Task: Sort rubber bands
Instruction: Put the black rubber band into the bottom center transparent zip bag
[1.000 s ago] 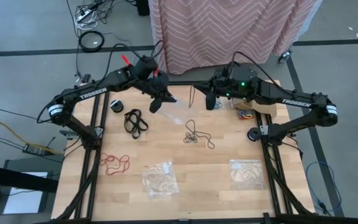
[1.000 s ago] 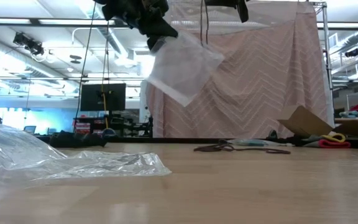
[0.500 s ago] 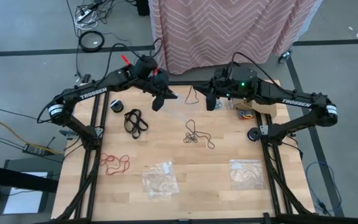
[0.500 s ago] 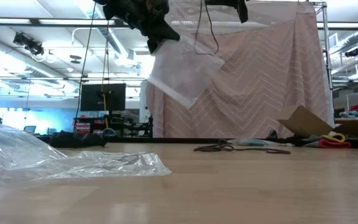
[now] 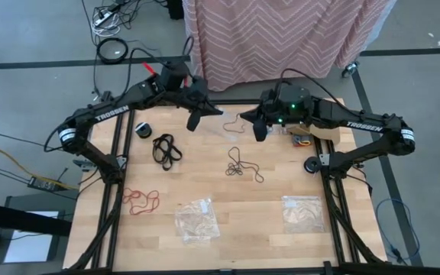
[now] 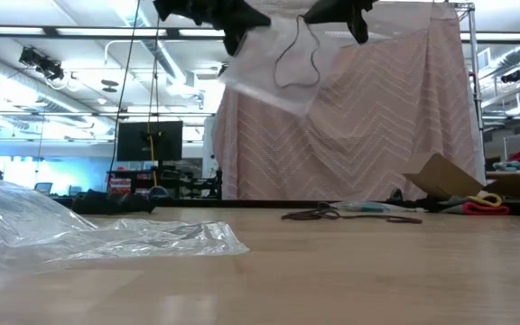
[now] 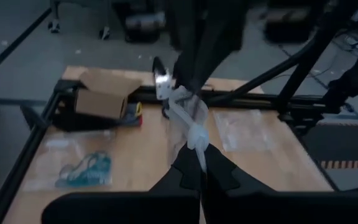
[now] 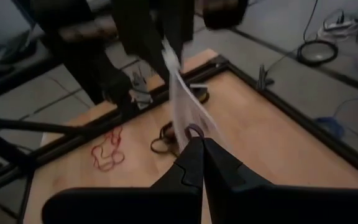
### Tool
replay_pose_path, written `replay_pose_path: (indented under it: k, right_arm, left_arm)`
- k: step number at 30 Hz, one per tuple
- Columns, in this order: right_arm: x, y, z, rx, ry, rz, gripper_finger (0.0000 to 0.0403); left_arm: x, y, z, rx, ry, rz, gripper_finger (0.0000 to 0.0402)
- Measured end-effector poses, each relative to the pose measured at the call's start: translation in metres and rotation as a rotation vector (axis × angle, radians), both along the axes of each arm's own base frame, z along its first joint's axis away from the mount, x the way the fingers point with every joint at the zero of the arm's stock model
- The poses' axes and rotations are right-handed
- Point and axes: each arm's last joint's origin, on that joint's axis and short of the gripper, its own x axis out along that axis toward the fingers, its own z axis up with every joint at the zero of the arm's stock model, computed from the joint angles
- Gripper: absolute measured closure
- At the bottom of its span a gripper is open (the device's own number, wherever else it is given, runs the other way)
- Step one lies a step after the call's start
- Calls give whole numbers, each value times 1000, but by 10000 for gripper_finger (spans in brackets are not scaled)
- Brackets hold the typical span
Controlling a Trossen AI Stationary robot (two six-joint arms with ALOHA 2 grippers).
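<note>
At the table's 11 o'clock, the left gripper (image 5: 194,116) is clamped on a clear plastic bag (image 6: 264,68), held aloft so it hangs ready for filling. Toward 1 o'clock, the right gripper (image 5: 258,130) pinches a dark rubber band (image 6: 296,56) against that bag. Red bands (image 5: 140,200) lie at 8 o'clock, unsorted.

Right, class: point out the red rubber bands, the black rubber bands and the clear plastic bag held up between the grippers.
red rubber bands (image 5: 140,200), high view, middle of the cluster
black rubber bands (image 5: 166,148), high view, centre of the loops
clear plastic bag (image 6: 262,74), low view, flat middle
</note>
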Motion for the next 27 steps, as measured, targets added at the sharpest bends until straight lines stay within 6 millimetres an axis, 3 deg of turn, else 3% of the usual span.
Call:
replay_pose_path:
  k: [15,27]
  right_arm:
    - [9,-3,-10,43,40,57,398]
    - [5,1,3,11,-62,141,302]
  left_arm:
    - [0,-2,6,-8,-18,-38,402]
    - [-5,-1,-2,-15,61,-29,402]
